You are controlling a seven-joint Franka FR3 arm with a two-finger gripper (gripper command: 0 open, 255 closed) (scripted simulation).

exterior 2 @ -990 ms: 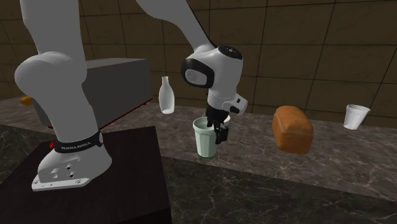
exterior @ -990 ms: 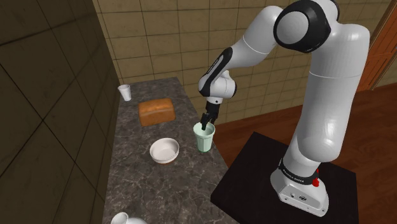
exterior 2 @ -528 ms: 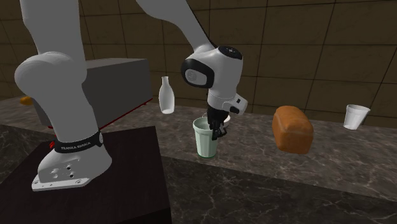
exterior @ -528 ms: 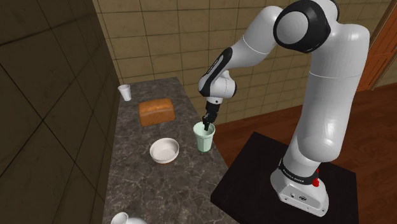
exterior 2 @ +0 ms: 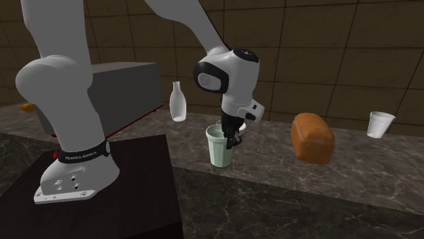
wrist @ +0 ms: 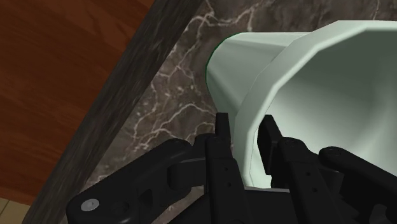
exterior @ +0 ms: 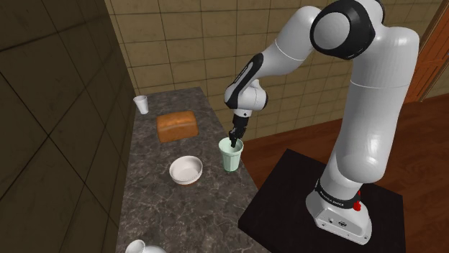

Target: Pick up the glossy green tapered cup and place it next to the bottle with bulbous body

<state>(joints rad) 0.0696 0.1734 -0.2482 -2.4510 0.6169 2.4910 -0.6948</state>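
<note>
My jaws are pinched shut on the rim of the pale green cup (wrist: 305, 83): one of the fingers (wrist: 222, 137) is outside its wall and the other inside. The cup stands upright on the counter (exterior: 180, 215), right at the edge that faces my stand. Just past it, toward the middle of the counter, sits a white bowl (exterior: 186, 170). Beyond that lies a brown loaf (exterior: 177, 126), and a small white cup (exterior: 142, 104) stands near the far corner by the wall. The bottle (exterior 2: 178, 102) is upright by the wall-side edge, well apart from the green cup.
</note>
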